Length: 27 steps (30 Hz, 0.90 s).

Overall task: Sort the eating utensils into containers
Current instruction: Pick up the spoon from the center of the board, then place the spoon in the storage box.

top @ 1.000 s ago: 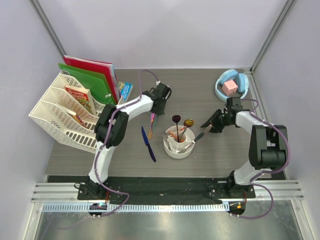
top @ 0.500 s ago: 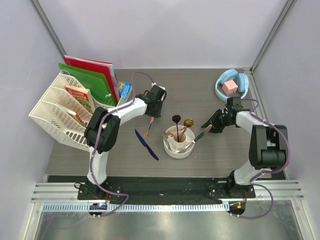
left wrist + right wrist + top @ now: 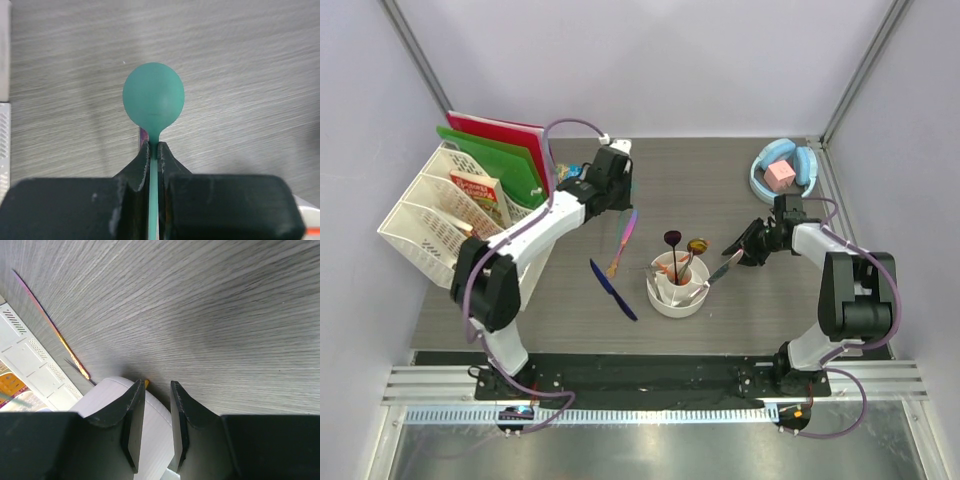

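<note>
Clamping teal spoon (image 3: 153, 97), left pincer (image 3: 153, 148) near rack (image 3: 420, 235); right pincer (image 3: 156, 386) apart near cup (image 3: 660, 300).

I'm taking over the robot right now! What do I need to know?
Left end effector: shut on the teal spoon, held above the table near the white file rack.
Right end effector: slightly open, nothing seen between its fingers, beside the white cup.
Done: a purple spoon, a gold spoon and orange pieces stand in the cup; a silver piece pokes out over its rim.
Left: the teal spoon, plus the dark blue knife and the iridescent piece lying on the table.
</note>
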Tool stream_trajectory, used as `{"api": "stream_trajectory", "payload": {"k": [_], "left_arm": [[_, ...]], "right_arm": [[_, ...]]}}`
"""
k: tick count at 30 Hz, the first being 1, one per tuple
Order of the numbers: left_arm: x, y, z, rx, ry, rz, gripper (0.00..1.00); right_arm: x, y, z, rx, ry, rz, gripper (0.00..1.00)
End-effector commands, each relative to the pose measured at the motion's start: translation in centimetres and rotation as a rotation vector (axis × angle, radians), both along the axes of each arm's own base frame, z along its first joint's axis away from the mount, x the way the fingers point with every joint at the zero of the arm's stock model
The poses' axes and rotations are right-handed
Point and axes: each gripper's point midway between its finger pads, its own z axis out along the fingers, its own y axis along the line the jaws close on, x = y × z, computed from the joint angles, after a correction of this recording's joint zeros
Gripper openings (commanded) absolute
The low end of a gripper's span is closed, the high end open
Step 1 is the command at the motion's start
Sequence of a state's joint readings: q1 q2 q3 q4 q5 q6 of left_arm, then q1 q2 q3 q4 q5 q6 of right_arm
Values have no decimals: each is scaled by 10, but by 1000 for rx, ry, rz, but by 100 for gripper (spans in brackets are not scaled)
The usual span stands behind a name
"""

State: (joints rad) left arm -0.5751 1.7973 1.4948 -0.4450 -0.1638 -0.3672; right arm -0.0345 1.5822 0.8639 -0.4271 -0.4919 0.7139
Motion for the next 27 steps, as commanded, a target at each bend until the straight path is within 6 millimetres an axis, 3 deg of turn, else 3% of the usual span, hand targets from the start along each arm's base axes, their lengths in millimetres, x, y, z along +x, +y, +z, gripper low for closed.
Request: {"api": "stream_trajectory", "payload": {"k": [1,2,3,5,8,9,11,12,13,16,17,20,27], "left_arm": [[-6,11,88,-168,-180,76,0],[-9,12,100,-201,-203,90,0],[-19,14,126,-263,-242,81,0],[-30,7,146,-384,-260,74,0],[-63,-8,180,-542,-286,-31,0],[-79,-22,174,-557,-258,-98,0],[-103,-38,181,-589,-284,-216,0],[-120,-52,159,-585,-246,-289,0],[-133,-62,182,-652,-336,-374,0],[-165,-92,171,-657,-389,-552,0],[-167,-104,154,-617,-358,-615,0],[-176,-126,138,-567,-345,-701,0],[-170,-133,118,-473,-434,-687,0]], "right_arm": [[4,-1,15,-4,-60,0,32],[2,-1,15,-2,-57,-2,33],[2,-1,15,-5,-62,0,32],[0,-1,13,-9,-58,1,32],[-1,-1,12,-8,-64,-4,32],[1,-1,14,-5,-70,-5,33],[3,0,16,3,-87,-11,32],[4,1,17,6,-92,-11,32],[4,1,18,10,-97,-12,32],[2,1,20,7,-115,-1,32],[2,0,22,2,-128,6,32],[-4,1,21,2,-130,23,32],[-20,1,22,-18,-135,72,33]]}}
